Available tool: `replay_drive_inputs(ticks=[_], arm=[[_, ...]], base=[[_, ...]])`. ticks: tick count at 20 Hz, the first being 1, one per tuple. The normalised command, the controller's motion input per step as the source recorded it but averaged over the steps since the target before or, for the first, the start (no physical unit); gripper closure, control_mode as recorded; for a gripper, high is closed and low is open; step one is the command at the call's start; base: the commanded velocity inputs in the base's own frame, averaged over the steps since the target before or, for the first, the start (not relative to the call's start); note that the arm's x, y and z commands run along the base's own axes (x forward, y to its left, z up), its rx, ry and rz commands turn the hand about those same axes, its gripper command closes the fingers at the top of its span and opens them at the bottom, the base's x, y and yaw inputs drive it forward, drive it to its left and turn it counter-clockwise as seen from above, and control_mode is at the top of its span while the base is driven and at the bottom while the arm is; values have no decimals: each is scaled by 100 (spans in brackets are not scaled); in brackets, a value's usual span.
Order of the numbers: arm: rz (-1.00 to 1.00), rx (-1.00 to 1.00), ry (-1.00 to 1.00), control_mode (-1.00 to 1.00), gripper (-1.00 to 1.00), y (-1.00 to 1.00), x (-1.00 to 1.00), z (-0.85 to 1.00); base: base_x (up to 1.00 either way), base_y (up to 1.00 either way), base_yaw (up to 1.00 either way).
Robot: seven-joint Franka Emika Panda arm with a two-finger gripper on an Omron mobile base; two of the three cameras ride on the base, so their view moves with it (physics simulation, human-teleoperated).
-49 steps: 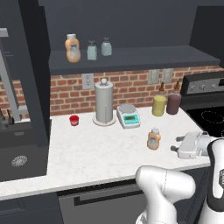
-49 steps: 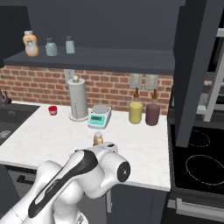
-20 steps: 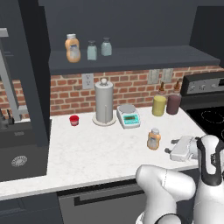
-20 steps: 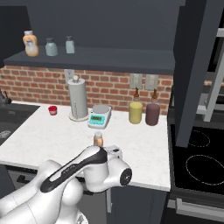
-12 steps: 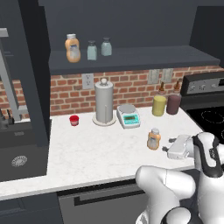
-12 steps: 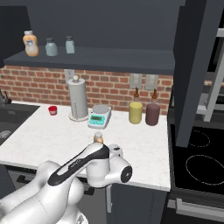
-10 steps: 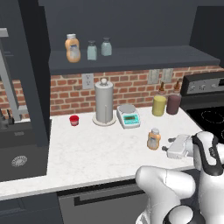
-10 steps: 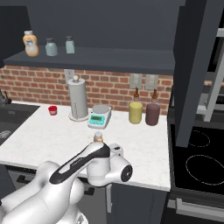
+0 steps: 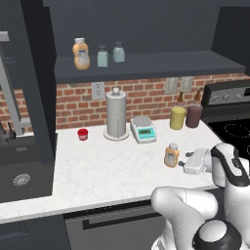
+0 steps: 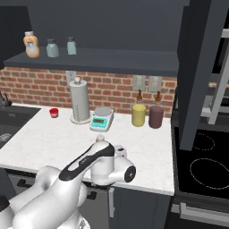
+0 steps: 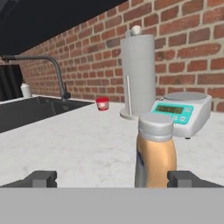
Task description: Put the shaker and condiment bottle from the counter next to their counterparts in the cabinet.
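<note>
Condiment bottle (image 11: pixel 155 151) stands upright on the counter (image 9: pixel 97 166), its long axis vertical, whitish cap on top, and in my hand view it sits right of centre, low in the frame, straight ahead of my gripper (image 11: pixel 113 179) and leaning toward the right-hand tip. My two finger tips (image 11: pixel 41 178) rise at the bottom left and bottom right of that view, spread as wide as they go, with nothing between them yet; the bottle is beyond them, not inside the gap. In the left base view the same orange bottle (image 9: pixel 171 155) is in the lower right of the frame, with my gripper (image 9: pixel 188 165) just beside it on its right, reaching toward it sideways at about bottle height. Behind it in the hand view are the kitchen scale (image 11: pixel 181 111) and the tall silver cylinder (image 11: pixel 138 75), both close to it in that view. Its match, the orange bottle on the shelf (image 9: pixel 80 53), is at the upper left of the left base view on the cabinet (image 9: pixel 146 66) shelf board, beside two pale shakers (image 9: pixel 102 56). My judgement is that the coming move needs a small shift to centre the bottle between my tips, then a level push forward before closing around its body.
</note>
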Motion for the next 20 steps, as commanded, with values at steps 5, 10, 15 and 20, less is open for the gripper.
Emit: replay_drive_inputs(ticks=[5,10,15,20], arm=[[0,0,0,-100,-100,0,16,-6],[0,0,0,-100,-100,0,20,-8],[0,0,0,-100,-100,0,20,-9],[0,0,0,-100,-100,-10,29,-13]], base=[[0,0,0],[0,0,0],[0,0,0],[0,0,0]])
